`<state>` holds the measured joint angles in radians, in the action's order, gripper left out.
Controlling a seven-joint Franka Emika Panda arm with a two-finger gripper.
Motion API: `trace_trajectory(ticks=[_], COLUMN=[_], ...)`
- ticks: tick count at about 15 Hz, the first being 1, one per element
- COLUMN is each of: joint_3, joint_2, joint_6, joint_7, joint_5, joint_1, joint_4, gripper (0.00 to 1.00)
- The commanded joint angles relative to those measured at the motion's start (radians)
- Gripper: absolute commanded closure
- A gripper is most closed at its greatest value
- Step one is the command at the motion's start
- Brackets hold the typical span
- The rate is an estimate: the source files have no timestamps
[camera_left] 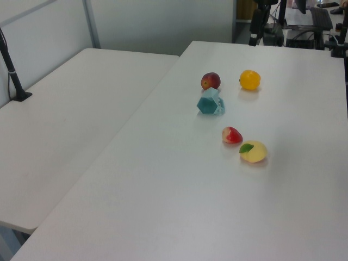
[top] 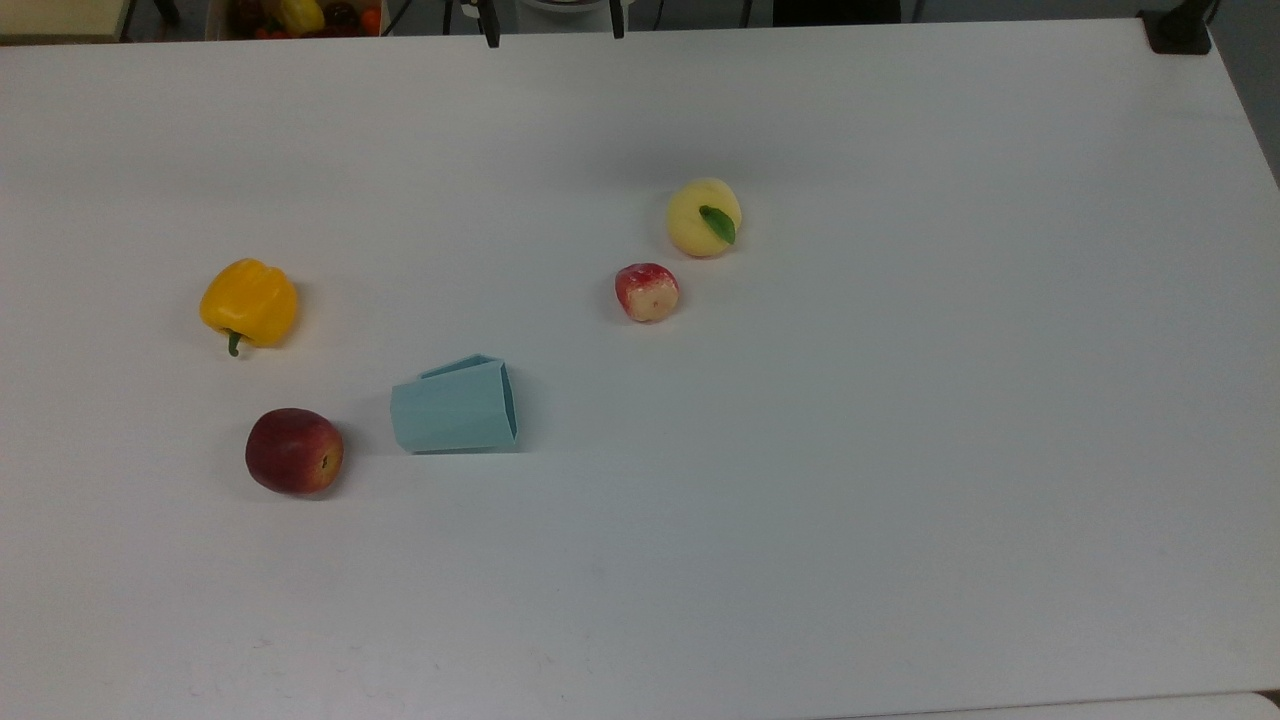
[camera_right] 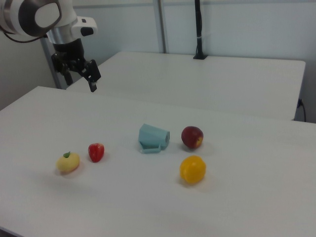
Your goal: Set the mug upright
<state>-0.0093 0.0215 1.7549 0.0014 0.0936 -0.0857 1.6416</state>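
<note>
Lying on its side on the white worktop (top: 900,400) in the top view is the mug (top: 455,405); its open mouth points to the top view's right and its narrow bottom points to the top view's left; the small handle sticks out on the far side. Just beside its bottom sits a dark red apple (top: 294,451), not touching; a yellow pepper (top: 249,303) is farther up on the top view's left; a small red and cream fruit (top: 647,292) and a pale yellow fruit with a green leaf (top: 704,217) sit close together, well apart from the mug.

In the left view the mug (camera_left: 210,103) shows its six-sided open mouth toward the camera; the dark red apple (camera_left: 210,81) is right behind it, the yellow pepper (camera_left: 249,79) is at the left view's right of that; the small red fruit (camera_left: 231,135) and the yellow fruit (camera_left: 253,151) lie nearer the camera.

In the right view the mug (camera_right: 153,138) lies in the middle of the worktop with the apple (camera_right: 192,137) beside it; the gripper (camera_right: 91,79) hangs high up near the far edge — well away from the mug; its fingers are spread fully open, and they hold nothing.
</note>
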Motion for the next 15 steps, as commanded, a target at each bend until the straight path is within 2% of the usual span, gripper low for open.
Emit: trace_trajectory(ticks=[1,12,15], joint_3=[-0.014,-0.014,-0.009], joint_2=[0.02,0.014,0.009], joint_6=[0.021,0.025,0.026], joint_7=[-0.012,-0.012,-0.024], joint_5=[0.001,-0.002,-0.04], joint_1=[-0.028,-0.028,-0.028], joint_4=[0.03,0.03,0.03], gripper=[0.0,0.0,0.0])
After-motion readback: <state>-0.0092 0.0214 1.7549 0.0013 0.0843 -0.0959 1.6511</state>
